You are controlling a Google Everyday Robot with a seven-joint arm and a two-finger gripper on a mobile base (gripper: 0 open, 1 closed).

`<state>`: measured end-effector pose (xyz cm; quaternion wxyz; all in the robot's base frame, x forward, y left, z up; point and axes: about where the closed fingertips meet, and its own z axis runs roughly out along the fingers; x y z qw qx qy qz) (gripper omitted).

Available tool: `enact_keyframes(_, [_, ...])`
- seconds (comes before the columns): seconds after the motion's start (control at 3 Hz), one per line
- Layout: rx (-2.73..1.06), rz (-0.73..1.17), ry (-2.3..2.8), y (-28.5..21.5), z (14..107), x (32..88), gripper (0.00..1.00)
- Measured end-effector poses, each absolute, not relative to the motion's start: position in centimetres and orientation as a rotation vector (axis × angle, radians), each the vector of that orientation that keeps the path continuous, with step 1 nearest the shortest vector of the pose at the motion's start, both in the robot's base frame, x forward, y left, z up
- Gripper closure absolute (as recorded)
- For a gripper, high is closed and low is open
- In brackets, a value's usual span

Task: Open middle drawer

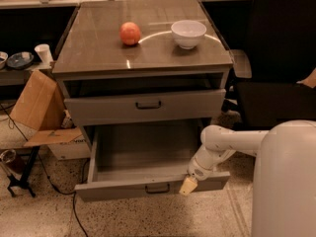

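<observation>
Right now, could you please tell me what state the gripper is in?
Gripper: half open and closing; it is at the middle drawer front, right of the handle.

Dim, warm light from overhead; a bright arc of glare streaks the tabletop beside the bowl. Heavy shadow sits behind and under the top. The pale gripper catches light at the open middle drawer, against its front.
</observation>
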<state>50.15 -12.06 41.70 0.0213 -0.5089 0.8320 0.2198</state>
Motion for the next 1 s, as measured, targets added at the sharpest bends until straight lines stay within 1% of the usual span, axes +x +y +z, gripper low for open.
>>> enact_keyframes(0.33, [-1.582, 0.68, 2.581, -12.0, 41.7, 50.2, 0.7])
enact_keyframes(0.67, [-1.637, 0.672, 2.59, -13.0, 42.2, 48.4, 0.58])
enact_keyframes(1.0, [-1.693, 0.677, 2.596, -13.7, 42.6, 46.9, 0.35])
